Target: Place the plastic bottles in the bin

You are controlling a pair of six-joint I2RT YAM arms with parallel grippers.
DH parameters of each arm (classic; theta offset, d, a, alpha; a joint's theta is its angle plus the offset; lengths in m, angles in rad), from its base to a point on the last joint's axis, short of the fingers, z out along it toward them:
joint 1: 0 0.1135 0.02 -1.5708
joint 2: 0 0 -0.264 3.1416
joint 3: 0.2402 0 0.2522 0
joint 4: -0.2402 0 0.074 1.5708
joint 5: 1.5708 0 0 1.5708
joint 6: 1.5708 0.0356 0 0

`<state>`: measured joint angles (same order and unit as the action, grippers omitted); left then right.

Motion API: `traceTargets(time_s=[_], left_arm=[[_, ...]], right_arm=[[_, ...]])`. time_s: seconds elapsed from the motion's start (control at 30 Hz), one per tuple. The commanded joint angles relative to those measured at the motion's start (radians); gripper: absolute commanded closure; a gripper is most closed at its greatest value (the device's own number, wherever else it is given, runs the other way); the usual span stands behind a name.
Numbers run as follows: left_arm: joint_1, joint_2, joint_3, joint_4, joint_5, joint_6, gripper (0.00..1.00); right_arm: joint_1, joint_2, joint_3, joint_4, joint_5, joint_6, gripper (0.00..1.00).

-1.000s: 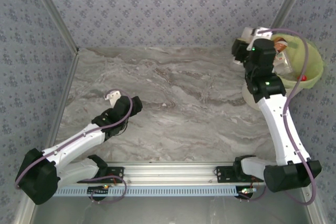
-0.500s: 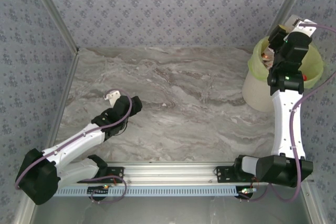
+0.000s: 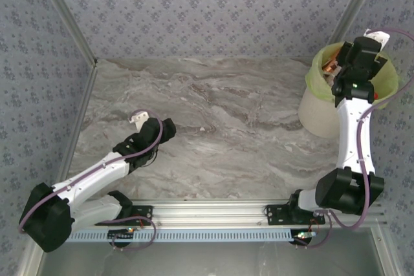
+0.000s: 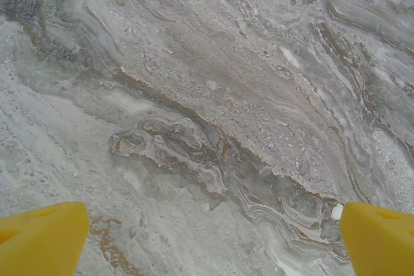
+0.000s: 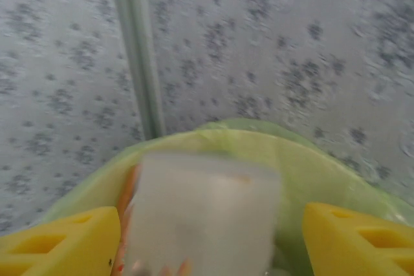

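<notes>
Upper right: right gripper (image 5: 212,214), jaws apart, flanks a blurred white bottle (image 5: 200,192), label unreadable, above the green-lined bin (image 3: 317,116). Lower left: left gripper (image 4: 213,231), jaws apart, over marble table (image 4: 194,95).

A lab-style robot test booth.
Patterned wall panels (image 3: 213,11) in metal framing (image 3: 65,14) box in a marble-look tabletop (image 3: 226,114) with a mounting rail (image 3: 213,210).

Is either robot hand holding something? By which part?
Nothing looks gripped. The left gripper is open over bare table. The right gripper is open too; a blurry white bottle looks loose between its fingers, above the bin.
</notes>
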<state>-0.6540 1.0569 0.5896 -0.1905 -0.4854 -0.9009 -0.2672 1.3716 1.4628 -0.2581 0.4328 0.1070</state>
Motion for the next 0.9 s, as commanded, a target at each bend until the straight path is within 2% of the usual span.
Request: traceTargets(time_s=[0.0,0.13,0.47,0.57,0.7,0.87], left_arm=[[0.009,0.012,0.007,0.019,0.009,0.0,0.0],[0.009,0.012,0.01,0.016,0.009,0.001,0.01],[0.025,0.008,0.012,0.013,0.011,0.021,0.0],[0.054,-0.011,0.02,-0.004,0.005,0.048,0.01],[0.113,-0.064,0.026,-0.017,-0.019,0.13,0.0],[0.218,-0.142,0.048,-0.043,-0.058,0.265,0.01]], right_arm=[[-0.044,0.02,0.027,-0.055,0.122,0.079,0.18],[-0.081,0.028,0.05,-0.121,0.093,0.156,0.13],[-0.062,-0.093,0.045,-0.164,-0.092,0.202,0.08],[-0.046,-0.163,0.014,-0.166,-0.179,0.198,0.07],[-0.019,-0.268,-0.088,-0.122,-0.358,0.166,0.05],[0.021,-0.391,-0.244,-0.034,-0.462,0.146,0.02]])
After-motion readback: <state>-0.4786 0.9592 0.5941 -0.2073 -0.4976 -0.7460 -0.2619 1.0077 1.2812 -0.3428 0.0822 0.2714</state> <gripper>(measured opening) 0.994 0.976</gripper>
